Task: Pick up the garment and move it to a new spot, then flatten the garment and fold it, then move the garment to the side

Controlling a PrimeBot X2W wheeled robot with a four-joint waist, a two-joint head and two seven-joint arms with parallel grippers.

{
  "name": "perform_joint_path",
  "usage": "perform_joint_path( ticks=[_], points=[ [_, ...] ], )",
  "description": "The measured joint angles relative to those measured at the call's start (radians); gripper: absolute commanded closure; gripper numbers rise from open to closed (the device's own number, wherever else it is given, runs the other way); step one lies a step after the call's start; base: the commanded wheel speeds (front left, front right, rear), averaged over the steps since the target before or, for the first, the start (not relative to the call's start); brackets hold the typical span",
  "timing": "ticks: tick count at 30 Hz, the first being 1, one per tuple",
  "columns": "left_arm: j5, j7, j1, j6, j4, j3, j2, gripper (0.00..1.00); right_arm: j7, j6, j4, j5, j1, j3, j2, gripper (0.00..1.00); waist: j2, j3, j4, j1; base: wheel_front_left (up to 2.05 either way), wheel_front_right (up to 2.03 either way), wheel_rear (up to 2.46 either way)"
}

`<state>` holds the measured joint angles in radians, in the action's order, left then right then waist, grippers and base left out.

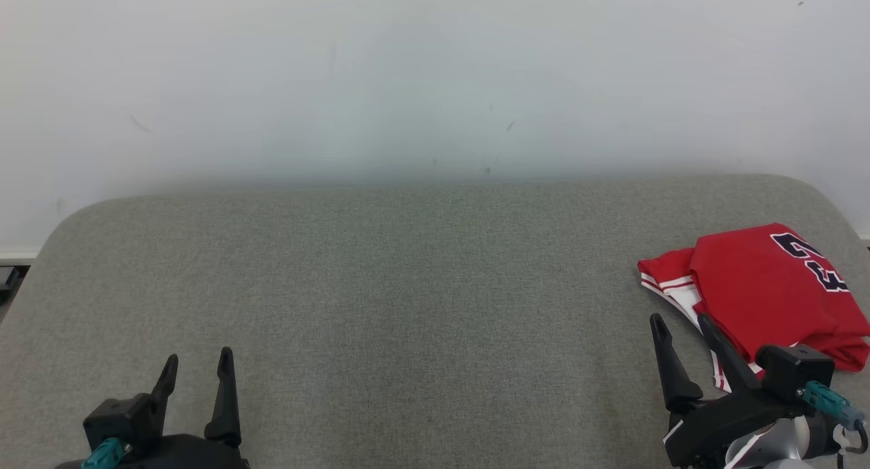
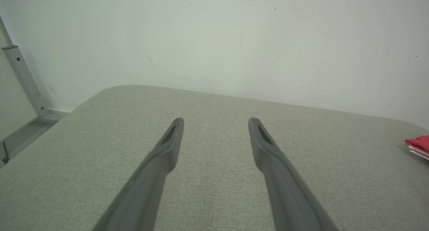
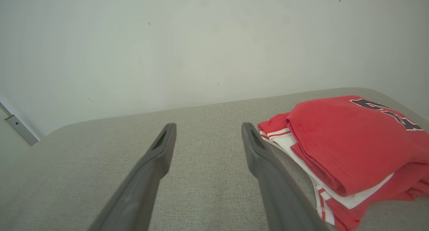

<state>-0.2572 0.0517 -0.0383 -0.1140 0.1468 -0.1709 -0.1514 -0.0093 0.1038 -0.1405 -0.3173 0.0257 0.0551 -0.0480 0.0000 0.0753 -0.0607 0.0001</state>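
I see the red sports shirt (image 1: 768, 285) with white stripes and dark numbers lying on the grey cloth-covered table (image 1: 408, 285). It sits at the table's right end, nearer the far edge. It is folded into a thick bundle, and the numbers are on top.

My right tool (image 1: 680, 318) hangs over the table's front right part, next to where the shirt lies. Its two long dark fingers are spread wide and hold nothing. One finger is right by the shirt's white striped edge, but I cannot tell if it touches.

My left tool (image 1: 198, 355) hangs over the table's front left part. Its fingers are spread wide too, and they hold nothing.

A plain white wall (image 1: 408, 81) stands behind the table's far edge.
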Motion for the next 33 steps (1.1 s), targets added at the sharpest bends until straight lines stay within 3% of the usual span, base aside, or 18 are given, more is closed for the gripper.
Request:
perform_joint_path(
  ticks=[10, 11, 20, 33],
  points=[
    [0.000, -0.003, 0.011, 0.000, 0.002, -0.002, 0.000, 0.00, -0.001, -0.026, 0.012, -0.018, -0.008, -0.012, 0.000, 0.00, 0.0000, -0.005, 0.005, 0.0000, 0.00, 0.00, 0.00],
    [0.000, -0.004, 0.012, 0.000, 0.004, -0.003, 0.001, 1.00, 0.000, -0.026, 0.010, -0.020, -0.009, -0.014, 0.001, 1.00, 0.0000, -0.005, 0.005, 0.0000, 0.00, 0.00, 0.00],
    [-0.015, -0.008, 0.074, 0.001, 0.083, -0.007, 0.028, 1.00, 0.002, -0.026, -0.075, -0.031, -0.083, -0.020, 0.012, 1.00, 0.0000, -0.006, 0.006, 0.0000, 0.00, 0.00, 0.00],
    [-0.202, -0.035, 0.069, 0.036, 0.099, 0.034, 0.040, 1.00, 0.020, -0.025, -0.087, -0.208, -0.075, -0.004, 0.012, 1.00, 0.0001, -0.016, 0.015, 0.0000, 0.00, 0.00, 0.00]
  ],
)
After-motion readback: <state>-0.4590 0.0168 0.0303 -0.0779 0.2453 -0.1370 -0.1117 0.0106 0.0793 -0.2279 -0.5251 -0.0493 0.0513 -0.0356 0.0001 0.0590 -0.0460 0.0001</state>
